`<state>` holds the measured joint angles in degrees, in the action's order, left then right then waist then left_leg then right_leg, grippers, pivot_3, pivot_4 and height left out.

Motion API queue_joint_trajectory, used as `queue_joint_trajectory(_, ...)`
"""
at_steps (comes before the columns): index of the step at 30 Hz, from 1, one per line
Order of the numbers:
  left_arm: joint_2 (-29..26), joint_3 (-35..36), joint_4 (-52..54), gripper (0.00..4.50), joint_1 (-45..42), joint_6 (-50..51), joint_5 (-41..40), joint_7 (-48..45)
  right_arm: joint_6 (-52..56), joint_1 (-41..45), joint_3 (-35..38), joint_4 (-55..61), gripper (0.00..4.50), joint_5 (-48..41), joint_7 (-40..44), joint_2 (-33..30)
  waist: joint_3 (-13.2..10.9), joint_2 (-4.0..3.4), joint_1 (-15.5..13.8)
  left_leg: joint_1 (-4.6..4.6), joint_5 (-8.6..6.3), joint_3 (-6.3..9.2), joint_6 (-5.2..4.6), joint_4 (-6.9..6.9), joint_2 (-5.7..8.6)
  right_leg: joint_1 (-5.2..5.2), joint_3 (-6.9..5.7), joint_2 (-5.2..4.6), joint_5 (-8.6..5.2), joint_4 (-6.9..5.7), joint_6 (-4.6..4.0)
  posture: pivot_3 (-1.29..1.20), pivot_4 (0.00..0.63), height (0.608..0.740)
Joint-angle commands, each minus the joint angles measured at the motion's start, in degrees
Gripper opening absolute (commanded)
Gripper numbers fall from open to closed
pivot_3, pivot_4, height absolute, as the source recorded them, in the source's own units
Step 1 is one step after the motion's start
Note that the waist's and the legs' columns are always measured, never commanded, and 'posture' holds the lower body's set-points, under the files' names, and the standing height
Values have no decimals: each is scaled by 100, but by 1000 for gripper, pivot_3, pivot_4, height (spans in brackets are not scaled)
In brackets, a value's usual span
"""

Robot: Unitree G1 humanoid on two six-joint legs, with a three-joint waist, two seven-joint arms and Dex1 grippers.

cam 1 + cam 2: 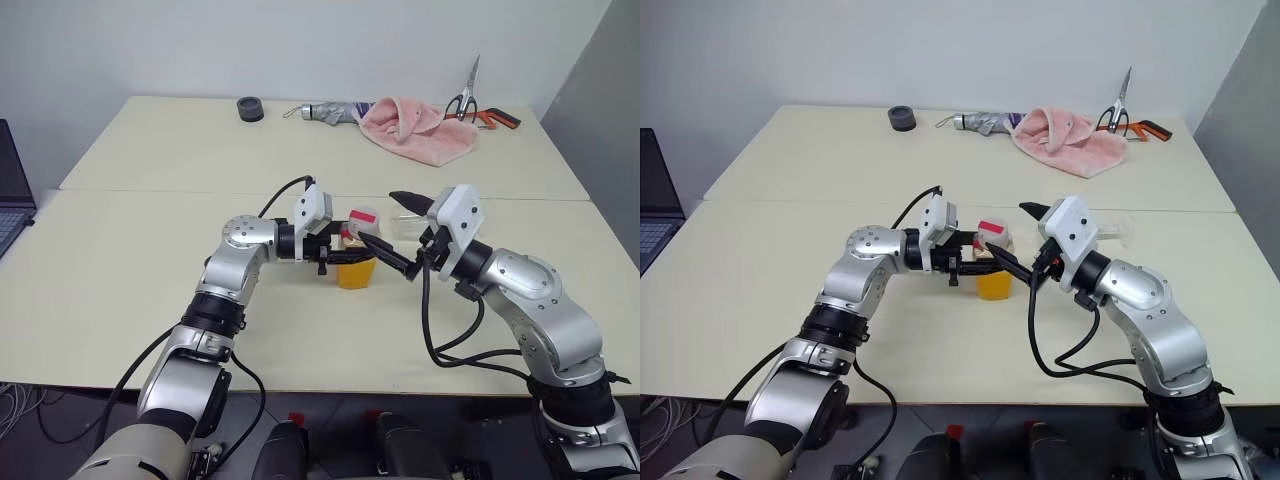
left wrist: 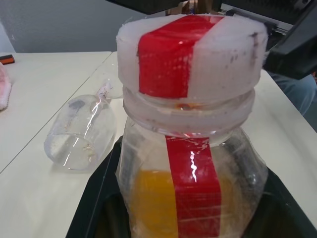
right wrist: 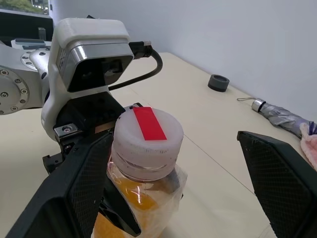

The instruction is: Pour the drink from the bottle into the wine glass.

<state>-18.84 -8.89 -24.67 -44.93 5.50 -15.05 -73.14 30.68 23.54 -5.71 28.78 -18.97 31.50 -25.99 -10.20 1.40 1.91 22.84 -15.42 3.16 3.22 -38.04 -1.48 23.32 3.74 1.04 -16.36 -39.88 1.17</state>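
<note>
The bottle stands upright at mid-table, its lower half filled with the orange drink. Its white cap carries a red stripe. My left gripper reaches in from the left and is shut on the bottle's body; its black fingers flank the body. My right gripper comes in from the right and is open, one finger on each side of the cap. The wine glass lies on its side on the table just behind the bottle, and its clear bowl shows behind the right wrist.
At the far edge lie a pink towel, scissors, a folded grey umbrella and a black ring. A laptop sits at the left edge. A seam joins the two tabletops.
</note>
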Motion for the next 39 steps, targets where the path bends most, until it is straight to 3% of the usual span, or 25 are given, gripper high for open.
queue_joint_trajectory(1,-39,86,221,1850,-69,-124,-70,-19,-24,19,169,213,4261,-48,-5,-50,0,0,0,0,0,0,0,0,0,0,0,0,0,0,0,0,150,740)
queue_joint_trajectory(39,-96,86,202,1849,-73,-141,-67,-38,-107,-6,233,144,4261,-66,67,-170,0,0,0,0,0,0,0,0,0,0,0,0,0,0,0,0,150,740)
